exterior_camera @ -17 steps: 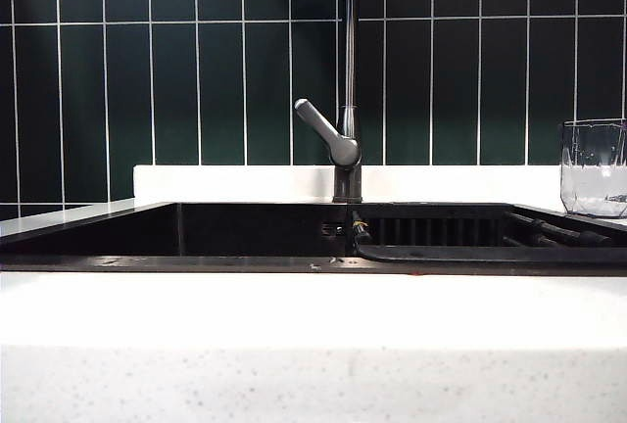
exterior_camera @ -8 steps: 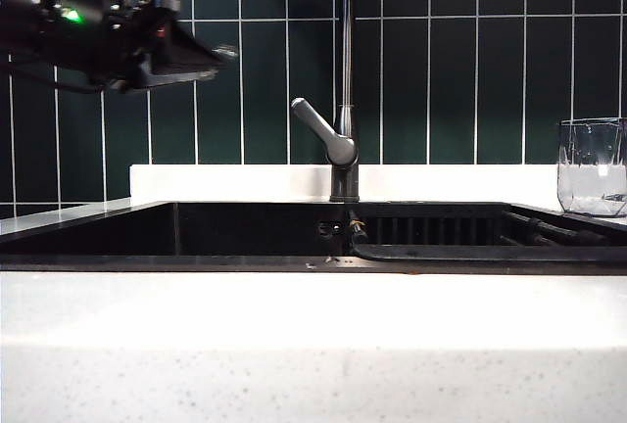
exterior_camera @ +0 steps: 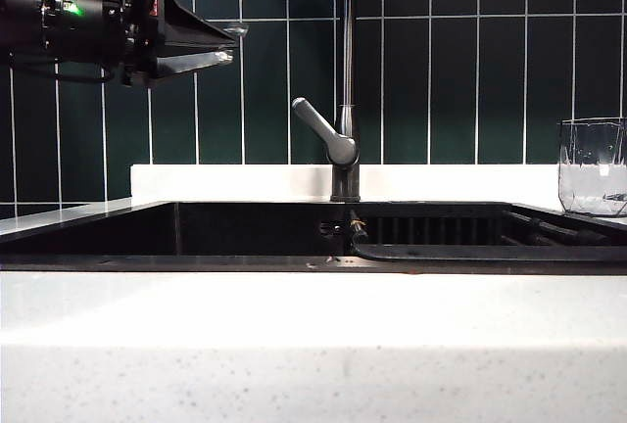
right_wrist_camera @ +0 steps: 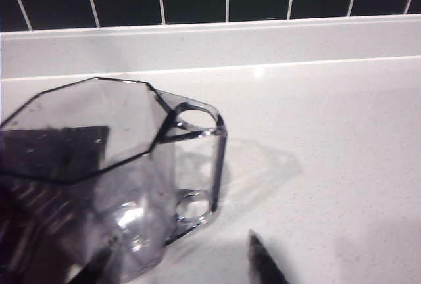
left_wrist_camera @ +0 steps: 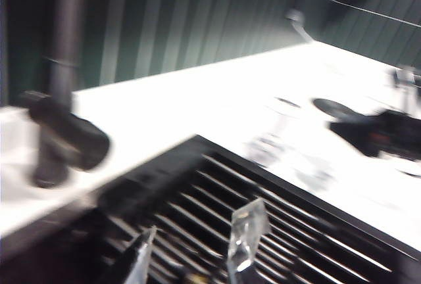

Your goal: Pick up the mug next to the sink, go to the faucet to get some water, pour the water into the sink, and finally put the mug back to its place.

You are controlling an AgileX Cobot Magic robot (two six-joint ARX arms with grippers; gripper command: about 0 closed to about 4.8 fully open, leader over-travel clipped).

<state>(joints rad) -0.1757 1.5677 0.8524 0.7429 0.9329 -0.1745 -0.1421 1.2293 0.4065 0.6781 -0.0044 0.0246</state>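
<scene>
Left hand (exterior_camera: 227,41) parted, empty, above the sink (exterior_camera: 255,232). Right hand (right_wrist_camera: 177,258) mostly cut off, apparently open beside the mug (right_wrist_camera: 112,172).

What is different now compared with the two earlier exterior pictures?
The left claw came into view at the upper left, where nothing showed at first, and since then has pushed a little further right toward the faucet. It holds nothing. The mug stayed on the counter beside the sink; the faucet lever did not move.
</scene>
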